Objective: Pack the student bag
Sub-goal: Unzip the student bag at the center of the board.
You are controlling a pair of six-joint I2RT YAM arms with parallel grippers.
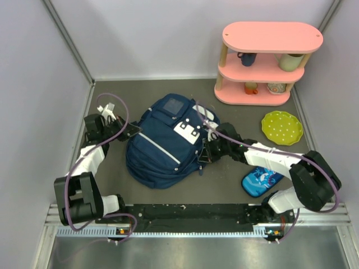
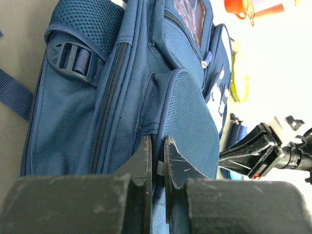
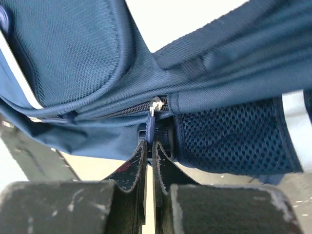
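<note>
student bag (image 1: 160, 148): lies on the surface (image 1: 224, 185) between both arms.
left claw (image 2: 157, 163): nearly closed, pinching the bag's side fabric.
right claw (image 3: 148, 156): closed on the blue zipper pull (image 3: 150, 124).

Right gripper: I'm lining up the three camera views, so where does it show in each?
Top external: right gripper at centre, against the right side of the student bag.
Left wrist: right gripper at the right edge, beyond the bag.
Right wrist: right gripper bottom centre, shut on the zipper pull.
Shared landmark: the student bag.
</note>
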